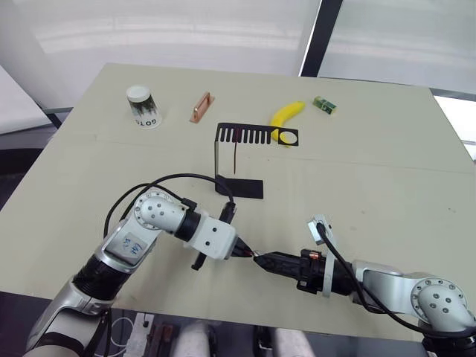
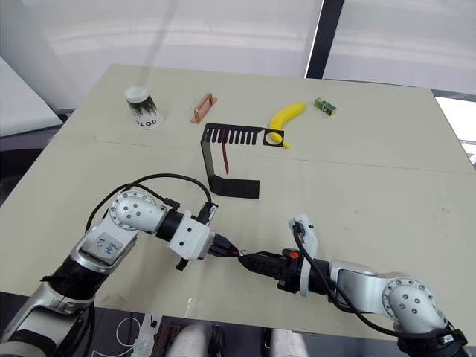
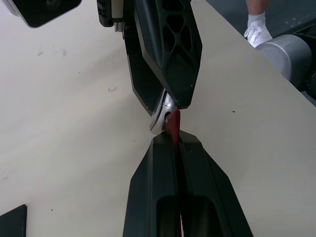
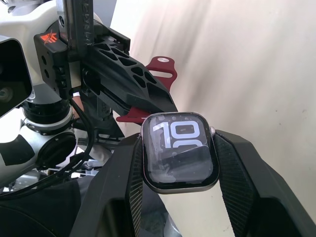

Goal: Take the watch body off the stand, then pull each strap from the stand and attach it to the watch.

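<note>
Left gripper [image 1: 247,253] pinches a dark red strap [image 4: 157,74], tip-to-tip w/ right gripper [image 1: 262,260], which clamps the watch body [image 4: 179,151], near front edge of worktop [image 1: 387,186]. Stand [image 1: 239,160] further back at centre, 2nd strap [image 1: 235,152] hanging from its comb arm.

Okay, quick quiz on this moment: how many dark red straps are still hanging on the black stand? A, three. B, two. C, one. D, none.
C: one dark red strap hangs from the slotted arm of the stand, while the other strap is pinched in the left end effector, meeting the watch body held in the right end effector.
</note>
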Motion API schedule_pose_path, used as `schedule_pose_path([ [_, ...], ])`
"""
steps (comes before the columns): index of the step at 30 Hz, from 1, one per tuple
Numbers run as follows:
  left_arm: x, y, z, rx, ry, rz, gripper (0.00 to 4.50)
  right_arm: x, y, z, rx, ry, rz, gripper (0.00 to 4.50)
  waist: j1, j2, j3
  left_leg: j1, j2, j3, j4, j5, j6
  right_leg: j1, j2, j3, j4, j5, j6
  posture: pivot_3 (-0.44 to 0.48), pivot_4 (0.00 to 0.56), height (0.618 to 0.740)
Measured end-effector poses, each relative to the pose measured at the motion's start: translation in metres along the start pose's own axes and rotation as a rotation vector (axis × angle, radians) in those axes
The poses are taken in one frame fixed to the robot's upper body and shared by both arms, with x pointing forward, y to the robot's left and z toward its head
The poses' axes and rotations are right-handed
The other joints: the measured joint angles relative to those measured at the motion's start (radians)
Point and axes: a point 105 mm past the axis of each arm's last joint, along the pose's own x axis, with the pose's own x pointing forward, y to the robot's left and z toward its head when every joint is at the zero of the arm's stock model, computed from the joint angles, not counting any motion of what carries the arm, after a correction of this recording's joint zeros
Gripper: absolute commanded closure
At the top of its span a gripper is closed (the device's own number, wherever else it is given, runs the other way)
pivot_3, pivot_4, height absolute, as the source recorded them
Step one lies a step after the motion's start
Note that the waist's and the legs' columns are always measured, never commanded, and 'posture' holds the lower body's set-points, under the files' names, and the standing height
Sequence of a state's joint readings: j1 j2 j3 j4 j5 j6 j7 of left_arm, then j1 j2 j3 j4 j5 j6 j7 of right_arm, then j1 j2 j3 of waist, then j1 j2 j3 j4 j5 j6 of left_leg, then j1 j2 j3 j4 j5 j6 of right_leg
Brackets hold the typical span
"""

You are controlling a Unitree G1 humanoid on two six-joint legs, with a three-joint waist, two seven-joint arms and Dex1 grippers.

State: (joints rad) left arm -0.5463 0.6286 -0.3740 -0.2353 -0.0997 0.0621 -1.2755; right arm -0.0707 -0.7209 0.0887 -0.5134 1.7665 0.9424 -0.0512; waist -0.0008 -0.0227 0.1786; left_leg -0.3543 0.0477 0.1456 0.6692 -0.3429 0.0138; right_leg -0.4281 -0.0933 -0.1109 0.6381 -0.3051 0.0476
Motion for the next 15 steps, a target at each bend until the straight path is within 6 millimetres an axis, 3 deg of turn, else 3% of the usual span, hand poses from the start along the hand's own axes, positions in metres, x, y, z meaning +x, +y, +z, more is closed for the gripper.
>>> schedule_pose_path([
  [15,0.0071,0.0026,0.0023,-0.003,0.032,-0.006,4.5,-0.002,-0.0034,0.0007,0.003,0.007,-0.025,2.89,0.0,0.0,0.0,0.0,0.0,0.0,0.0,0.0,0.0,0.0,0.0,0.0,0.0,0.0,0.0,0.0,0.15,0.729],
])
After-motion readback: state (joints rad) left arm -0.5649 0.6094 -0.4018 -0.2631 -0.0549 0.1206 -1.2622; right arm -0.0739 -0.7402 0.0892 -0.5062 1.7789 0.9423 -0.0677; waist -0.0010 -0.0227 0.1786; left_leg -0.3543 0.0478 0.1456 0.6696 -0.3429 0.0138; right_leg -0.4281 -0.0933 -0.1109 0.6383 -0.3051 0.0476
